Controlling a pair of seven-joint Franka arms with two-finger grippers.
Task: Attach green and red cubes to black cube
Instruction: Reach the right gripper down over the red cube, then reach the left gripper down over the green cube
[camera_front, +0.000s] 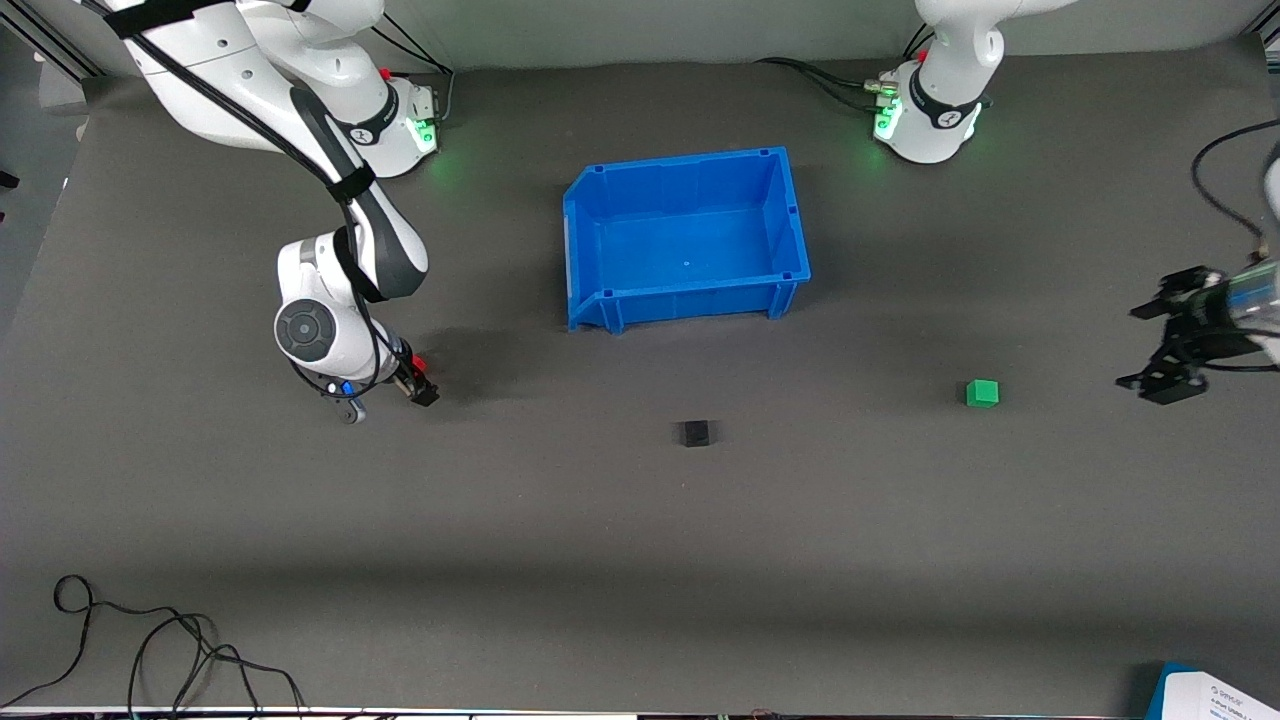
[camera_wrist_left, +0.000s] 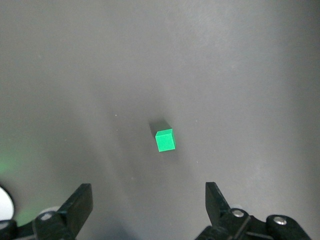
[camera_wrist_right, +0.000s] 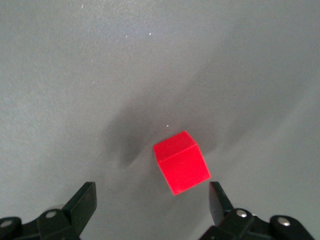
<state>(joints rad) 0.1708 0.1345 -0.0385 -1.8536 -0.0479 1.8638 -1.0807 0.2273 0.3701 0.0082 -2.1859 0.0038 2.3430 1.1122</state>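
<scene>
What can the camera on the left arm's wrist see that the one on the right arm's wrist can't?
Only the left wrist view shows the green cube, lying on the mat ahead of the open left hand. Only the right wrist view shows the red cube, close in front of the open right hand. Both show the same grey mat and neither shows the black cube.

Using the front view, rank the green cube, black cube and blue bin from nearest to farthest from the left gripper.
1. Green cube, beside the left gripper.
2. Black cube, mid-table.
3. Blue bin, toward the bases; its centre nearly ties the black cube.
</scene>
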